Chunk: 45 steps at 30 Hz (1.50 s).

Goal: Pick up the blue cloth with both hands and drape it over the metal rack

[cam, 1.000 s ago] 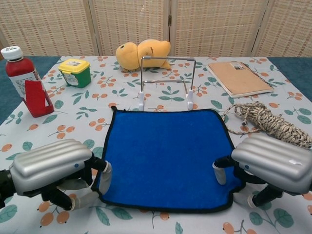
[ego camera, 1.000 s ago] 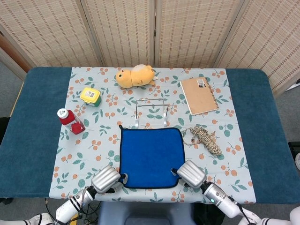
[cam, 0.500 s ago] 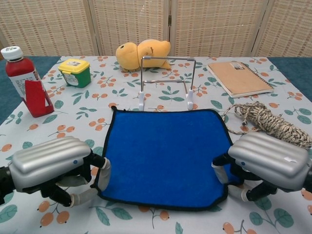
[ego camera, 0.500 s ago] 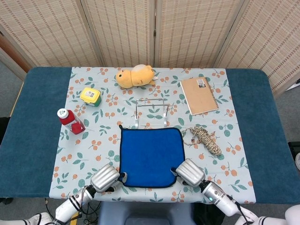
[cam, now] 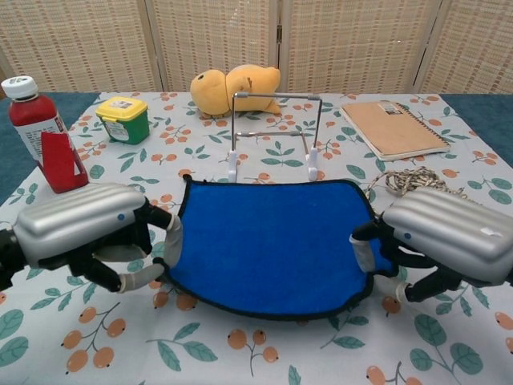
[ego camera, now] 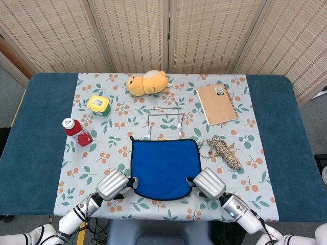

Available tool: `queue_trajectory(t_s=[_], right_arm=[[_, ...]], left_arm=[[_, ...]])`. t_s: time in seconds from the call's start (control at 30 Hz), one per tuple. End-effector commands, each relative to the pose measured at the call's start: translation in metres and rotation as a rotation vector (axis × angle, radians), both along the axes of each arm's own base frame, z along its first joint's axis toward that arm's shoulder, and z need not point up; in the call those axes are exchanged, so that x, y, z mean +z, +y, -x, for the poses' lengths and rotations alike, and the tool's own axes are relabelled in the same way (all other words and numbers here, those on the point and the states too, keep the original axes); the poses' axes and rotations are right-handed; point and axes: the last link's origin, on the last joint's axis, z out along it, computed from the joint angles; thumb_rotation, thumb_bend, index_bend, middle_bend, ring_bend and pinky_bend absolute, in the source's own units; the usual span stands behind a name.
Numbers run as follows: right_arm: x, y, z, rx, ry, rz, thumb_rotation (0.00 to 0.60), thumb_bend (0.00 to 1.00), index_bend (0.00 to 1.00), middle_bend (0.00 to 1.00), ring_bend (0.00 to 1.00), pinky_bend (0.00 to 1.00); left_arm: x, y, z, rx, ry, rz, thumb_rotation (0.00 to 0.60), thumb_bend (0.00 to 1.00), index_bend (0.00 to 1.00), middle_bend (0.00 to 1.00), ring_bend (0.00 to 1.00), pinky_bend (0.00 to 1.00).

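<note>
The blue cloth (ego camera: 164, 166) (cam: 268, 242) lies on the floral tablecloth, its near edge lifted and sagging between my hands. My left hand (ego camera: 113, 184) (cam: 84, 233) pinches the near left corner. My right hand (ego camera: 209, 182) (cam: 437, 237) pinches the near right corner. The far edge of the cloth still rests on the table just in front of the metal rack (ego camera: 165, 121) (cam: 274, 132), which stands upright.
A yellow plush toy (ego camera: 147, 82) lies behind the rack. A notebook (ego camera: 217, 103) and a rope bundle (ego camera: 223, 151) are on the right. A red bottle (ego camera: 77, 132) and a yellow-lidded green tub (ego camera: 99, 105) stand on the left.
Both hands have risen and moved forward, lifting the cloth's near edge off the table; that edge now hangs curved between them.
</note>
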Motion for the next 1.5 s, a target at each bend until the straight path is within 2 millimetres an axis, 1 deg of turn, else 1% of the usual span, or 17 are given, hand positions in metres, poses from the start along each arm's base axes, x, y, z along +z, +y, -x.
queue_trajectory(t_s=[0.03, 0.2, 0.5, 0.8, 0.93, 1.1, 1.2, 1.3, 1.5], right_arm=[[0.011, -0.005, -0.004, -0.002, -0.026, 0.033, 0.600, 0.55, 0.70, 0.98, 0.95, 0.96], [0.029, -0.017, -0.013, -0.005, -0.064, 0.093, 0.600, 0.55, 0.71, 0.98, 0.95, 0.96], [0.063, -0.042, -0.027, -0.003, -0.095, 0.202, 0.600, 0.55, 0.71, 0.98, 0.95, 0.96], [0.093, -0.068, -0.040, -0.026, -0.126, 0.301, 0.600, 0.55, 0.71, 0.98, 0.95, 0.96], [0.102, -0.078, -0.046, -0.040, -0.135, 0.322, 0.600, 0.55, 0.71, 0.98, 0.95, 0.96], [0.110, -0.089, -0.055, -0.044, -0.146, 0.352, 0.600, 0.55, 0.71, 0.98, 0.95, 0.96], [0.115, -0.095, -0.058, -0.053, -0.154, 0.375, 0.600, 0.55, 0.71, 0.98, 0.95, 0.96], [0.119, -0.103, -0.062, -0.061, -0.155, 0.394, 0.600, 0.55, 0.71, 0.98, 0.95, 0.96], [0.122, -0.124, -0.067, -0.092, -0.151, 0.422, 0.600, 0.55, 0.71, 0.98, 0.95, 0.96]], left_arm=[[0.012, 0.016, -0.013, -0.004, -0.044, -0.029, 0.600, 0.58, 0.58, 1.00, 0.96, 1.00], [0.028, 0.041, -0.035, -0.024, -0.083, -0.059, 0.600, 0.58, 0.58, 1.00, 0.96, 1.00], [0.048, 0.081, -0.072, -0.024, -0.138, -0.097, 0.600, 0.58, 0.59, 1.00, 0.96, 1.00], [0.071, 0.120, -0.102, -0.001, -0.143, -0.172, 0.600, 0.58, 0.59, 1.00, 0.96, 1.00], [0.083, 0.134, -0.110, 0.031, -0.164, -0.200, 0.600, 0.58, 0.59, 1.00, 0.96, 1.00], [0.098, 0.147, -0.119, 0.065, -0.201, -0.233, 0.600, 0.58, 0.59, 1.00, 0.96, 1.00], [0.104, 0.153, -0.123, 0.086, -0.215, -0.241, 0.600, 0.58, 0.59, 1.00, 0.96, 1.00], [0.106, 0.160, -0.126, 0.105, -0.220, -0.245, 0.600, 0.58, 0.59, 1.00, 0.96, 1.00], [0.106, 0.180, -0.136, 0.149, -0.213, -0.272, 0.600, 0.58, 0.59, 1.00, 0.96, 1.00]])
